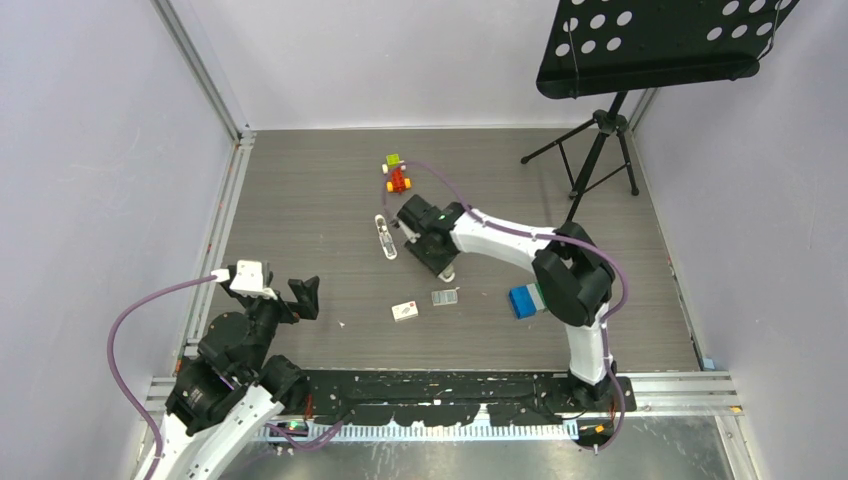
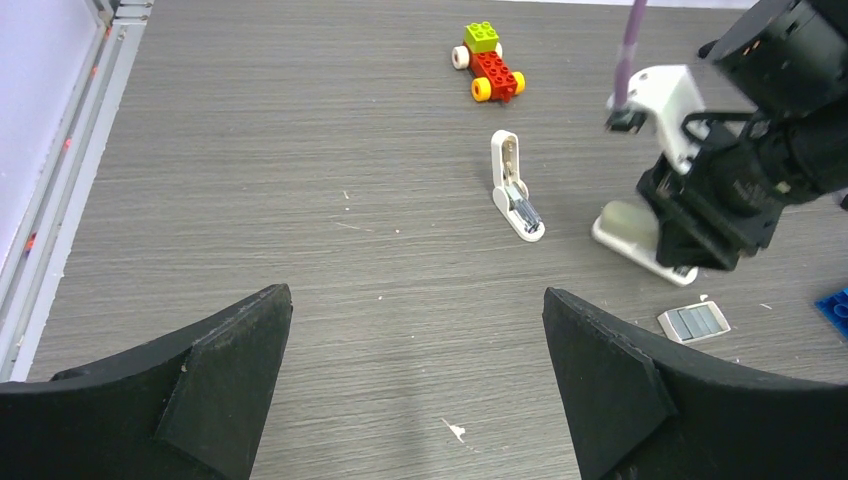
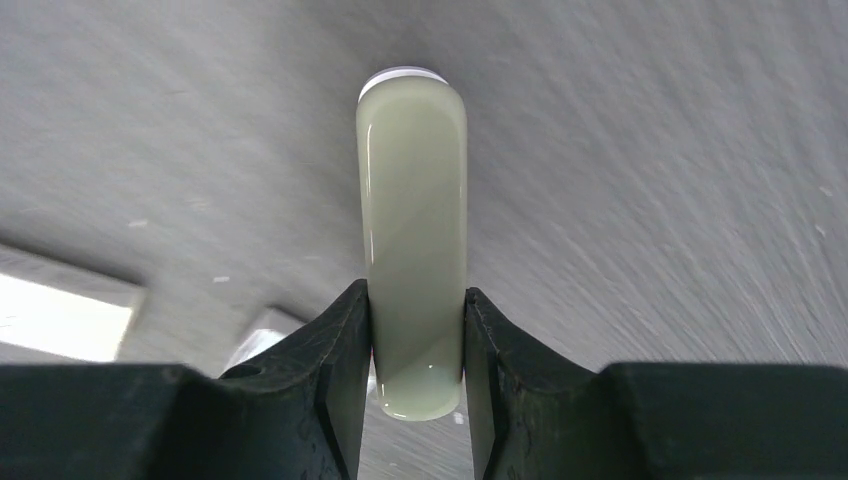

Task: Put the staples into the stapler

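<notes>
Pinched crosswise between the matte black fingers of the right gripper [image 3: 415, 300]: a glossy grey-beige, round-ended bar stapler [image 3: 412, 220] on a white base, seemingly down on the grey wood-grain table [image 1: 300, 200]. Prone to slipping or twisting out, given such slick curved plastic and so narrow a hold. Apt to skid too, if pushed rather than lifted. Just beside that gripper, on its side toward the arm bases: a small silvery-grey ribbed block of staples [image 1: 444, 297], light enough to be knocked away by a careless swing. Nothing between the wide-spread fingers of the left gripper [image 2: 418, 300], well apart from both.
</notes>
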`<act>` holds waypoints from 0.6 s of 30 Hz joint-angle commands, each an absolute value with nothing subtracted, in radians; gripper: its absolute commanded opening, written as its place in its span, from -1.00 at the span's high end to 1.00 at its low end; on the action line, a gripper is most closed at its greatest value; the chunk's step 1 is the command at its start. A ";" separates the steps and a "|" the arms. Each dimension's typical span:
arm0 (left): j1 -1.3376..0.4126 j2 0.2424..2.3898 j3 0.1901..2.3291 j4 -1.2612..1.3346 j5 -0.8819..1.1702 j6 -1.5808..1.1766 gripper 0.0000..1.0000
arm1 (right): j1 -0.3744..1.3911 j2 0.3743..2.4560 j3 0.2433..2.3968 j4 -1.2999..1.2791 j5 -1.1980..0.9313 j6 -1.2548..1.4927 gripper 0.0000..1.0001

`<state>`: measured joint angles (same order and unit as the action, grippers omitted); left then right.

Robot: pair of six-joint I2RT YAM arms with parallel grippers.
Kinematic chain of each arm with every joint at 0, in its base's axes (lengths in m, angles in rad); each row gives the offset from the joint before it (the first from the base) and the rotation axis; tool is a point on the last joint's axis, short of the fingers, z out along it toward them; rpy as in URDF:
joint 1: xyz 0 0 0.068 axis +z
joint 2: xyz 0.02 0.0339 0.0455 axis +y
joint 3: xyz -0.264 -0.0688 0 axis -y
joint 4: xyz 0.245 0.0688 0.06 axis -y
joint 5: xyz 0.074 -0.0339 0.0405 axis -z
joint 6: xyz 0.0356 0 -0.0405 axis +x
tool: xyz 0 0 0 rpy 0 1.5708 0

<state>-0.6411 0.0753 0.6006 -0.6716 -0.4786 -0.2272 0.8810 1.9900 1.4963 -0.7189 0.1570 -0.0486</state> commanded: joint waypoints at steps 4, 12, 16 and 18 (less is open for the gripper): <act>-0.634 0.085 0.598 -0.641 -0.484 -0.214 -0.99 | 0.666 1.895 1.438 -0.688 0.261 0.051 0.65; -0.631 0.095 0.597 -0.640 -0.482 -0.215 -0.99 | 0.507 1.952 1.476 -0.658 0.326 0.167 0.46; -0.628 0.091 0.597 -0.640 -0.482 -0.215 -0.99 | 0.505 1.938 1.487 -0.639 0.282 0.190 0.16; -0.628 0.093 0.596 -0.639 -0.481 -0.213 -0.99 | 0.513 1.913 1.470 -0.617 0.268 0.209 0.11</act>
